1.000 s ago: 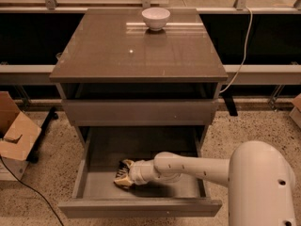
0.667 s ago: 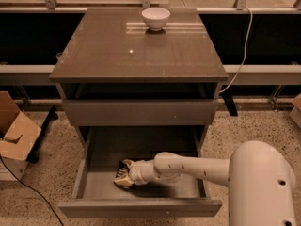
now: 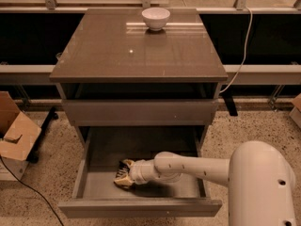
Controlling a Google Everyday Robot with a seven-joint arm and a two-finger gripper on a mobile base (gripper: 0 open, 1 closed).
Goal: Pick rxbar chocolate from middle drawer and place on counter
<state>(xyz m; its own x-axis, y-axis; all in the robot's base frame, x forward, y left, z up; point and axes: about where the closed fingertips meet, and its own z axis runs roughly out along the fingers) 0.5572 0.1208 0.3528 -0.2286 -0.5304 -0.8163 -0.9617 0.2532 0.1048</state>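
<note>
The surface (image 3: 136, 55) above the open middle drawer (image 3: 141, 207) awaits the rxbar chocolate, seemingly hidden beneath the end effector (image 3: 124, 174) at that drawer's front-left floor, its grip state untellable; securing and lifting follow.

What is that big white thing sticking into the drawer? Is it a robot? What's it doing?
Yes, it is a robot. The white tube is its arm, and the end is its gripper, like a hand. The gripper is down inside the open middle drawer, close to its floor. I cannot tell if it holds anything. The one picture looks down on the cabinet from above. On the shiny counter stands a white bowl. A cardboard box sits on the floor beside the cabinet.
</note>
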